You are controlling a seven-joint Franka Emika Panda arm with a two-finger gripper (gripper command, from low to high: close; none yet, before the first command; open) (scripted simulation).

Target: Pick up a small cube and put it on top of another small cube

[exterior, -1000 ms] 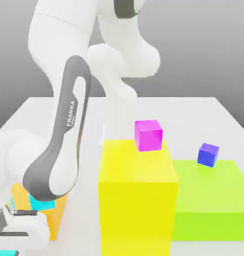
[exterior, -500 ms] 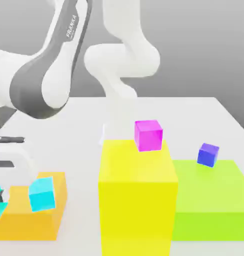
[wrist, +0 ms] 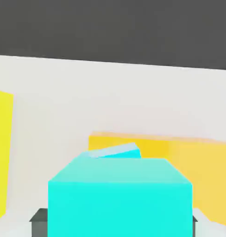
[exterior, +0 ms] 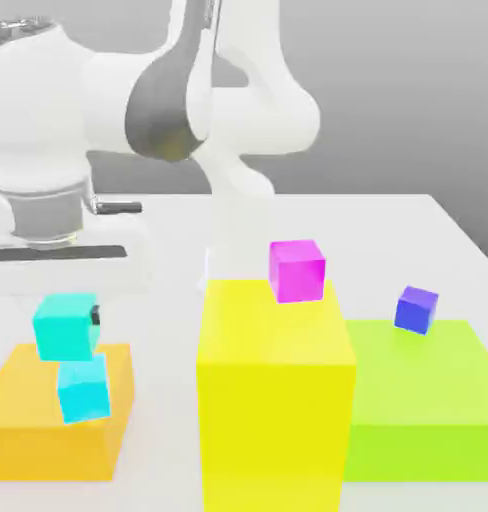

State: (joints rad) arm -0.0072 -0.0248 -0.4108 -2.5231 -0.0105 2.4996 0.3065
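My gripper (exterior: 66, 322) is shut on the small turquoise cube (exterior: 64, 328), which hangs right over the small bright cyan cube (exterior: 85, 391). That cyan cube rests on the orange block (exterior: 28, 420) at the exterior view's left. The two cubes' faces nearly meet; whether they touch I cannot tell. In the hand view the turquoise cube (wrist: 119, 196) sits between the dark fingertips (wrist: 39, 218), and a strip of the cyan cube (wrist: 117, 151) peeks out beyond it, on the orange block (wrist: 189, 157).
A tall yellow block (exterior: 273, 390) stands in the middle with a magenta cube (exterior: 296, 270) on top. A low green block (exterior: 423, 395) at the exterior view's right carries a blue-purple cube (exterior: 416, 309). The white table (exterior: 388, 230) stretches behind.
The gripper has risen from low at the exterior view's left and moved right, carrying the turquoise cube until it hangs over the cyan cube.
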